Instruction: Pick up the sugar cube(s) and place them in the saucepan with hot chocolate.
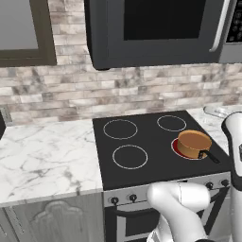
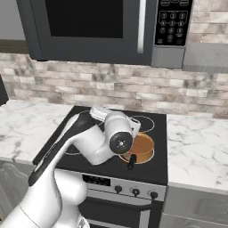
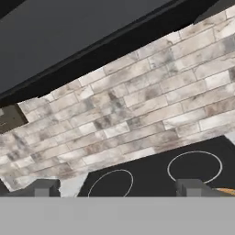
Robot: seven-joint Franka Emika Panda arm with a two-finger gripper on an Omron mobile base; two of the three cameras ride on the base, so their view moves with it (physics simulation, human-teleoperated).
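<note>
Gripper (image 3: 117, 188): jaws fully apart, nothing held. One saucepan with hot chocolate (image 1: 193, 143) on the front right burner of the black stove (image 1: 146, 165); four burner rings counted. One microwave (image 2: 102, 29) above; keypad digits readable.

The saucepan (image 1: 193, 143) sits on the stove (image 1: 142, 142) at its front right burner, at the frame's right. The microwave (image 1: 156, 30) hangs above, top centre. Counter (image 1: 42, 156) lies left; a dish (image 1: 215, 111) sits at the right edge.
</note>
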